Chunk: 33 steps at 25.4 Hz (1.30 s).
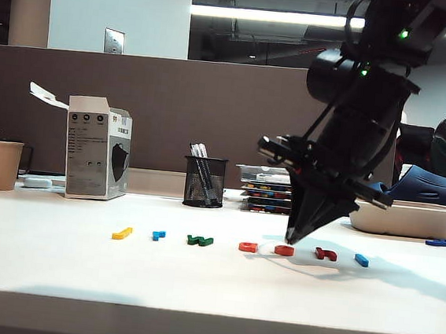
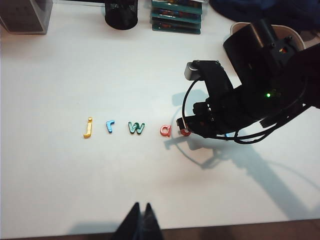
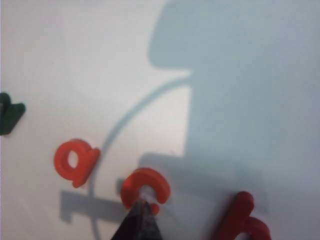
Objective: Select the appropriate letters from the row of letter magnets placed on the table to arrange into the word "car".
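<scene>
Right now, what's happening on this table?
The right gripper, shut, points down at the orange-red c in the row of letter magnets on the table; whether it touches is unclear. The a and light-blue r lie in line. The left gripper, shut, hovers near the front edge.

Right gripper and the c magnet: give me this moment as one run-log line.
right gripper: shut, tip at orange-red c | left gripper: shut, away from row | c, a, r: on table

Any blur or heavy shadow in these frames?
Right wrist view: soft focus, the arm's broad shadow covers the table around the c, at the shut right gripper. Exterior view: sharp, ceiling strip light glares. Left wrist view: clear, shut left gripper dark.
</scene>
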Available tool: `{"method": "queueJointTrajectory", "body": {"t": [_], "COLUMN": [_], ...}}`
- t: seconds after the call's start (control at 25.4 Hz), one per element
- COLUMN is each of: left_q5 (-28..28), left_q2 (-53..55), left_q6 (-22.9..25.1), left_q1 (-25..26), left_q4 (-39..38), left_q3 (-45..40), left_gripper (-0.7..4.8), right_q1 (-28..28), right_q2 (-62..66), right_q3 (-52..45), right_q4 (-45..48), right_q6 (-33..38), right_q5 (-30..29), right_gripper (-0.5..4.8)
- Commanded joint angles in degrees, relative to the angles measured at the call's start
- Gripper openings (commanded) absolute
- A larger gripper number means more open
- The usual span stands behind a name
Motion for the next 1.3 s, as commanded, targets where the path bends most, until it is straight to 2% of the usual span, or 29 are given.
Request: {"method": "queueJointTrajectory", "body": {"t": [0.04, 0.87, 1.3], "left_q5": [-0.4, -0.4, -0.4], "left_q2": [-0.1, -0.1, -0.1], "left_q6": [0.1, 0.1, 0.1], "left_q1": [0.0, 0.0, 0.0], "left_q4": [0.2, 0.3, 0.3], "left_q3": [0.1, 0.1, 0.1], "left_gripper": [-0.05, -0.05, -0.05], "right_q1": [0.1, 0.1, 0.1], "right_q2": [0.3, 2.6, 2.6], "right_q3": [0.2, 0.2, 0.2], "right_q4": [0.9, 0.7, -6.4], "right_q6": [0.2, 0.3, -1.1], "right_q5": [0.3, 0.4, -1.3], "right_gripper": [-0.06, -0.06, -0.06]}}
